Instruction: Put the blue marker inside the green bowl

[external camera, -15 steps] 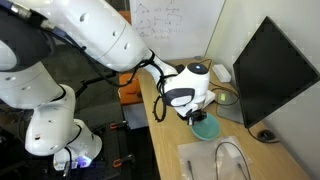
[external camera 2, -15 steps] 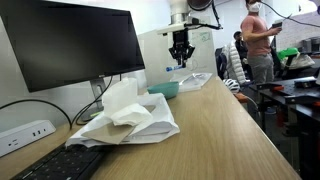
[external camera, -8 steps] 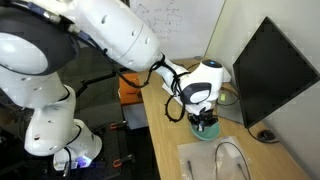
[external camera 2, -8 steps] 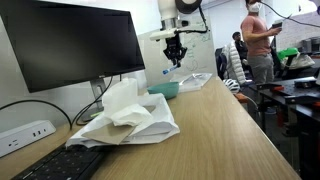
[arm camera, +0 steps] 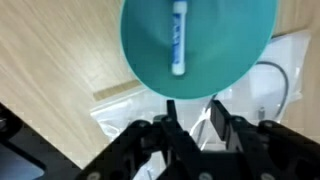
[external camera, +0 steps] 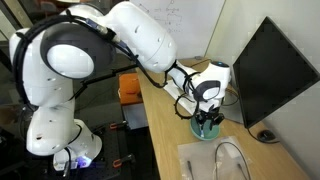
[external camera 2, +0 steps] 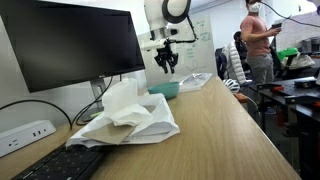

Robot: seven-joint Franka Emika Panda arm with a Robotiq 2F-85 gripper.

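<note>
Now the gripper (arm camera: 192,112) has opened, and the blue marker (arm camera: 178,38) lies in the green bowl (arm camera: 240,40).

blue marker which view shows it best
The wrist view: the marker lies in full sight, flat inside the bowl. In both exterior views only part of the bowl shows; the marker is hidden.

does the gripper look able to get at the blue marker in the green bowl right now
Probably yes: the gripper hangs directly above the green bowl with its jaws apart, and the blue marker lies alone in the bowl, nothing covering it.
</note>
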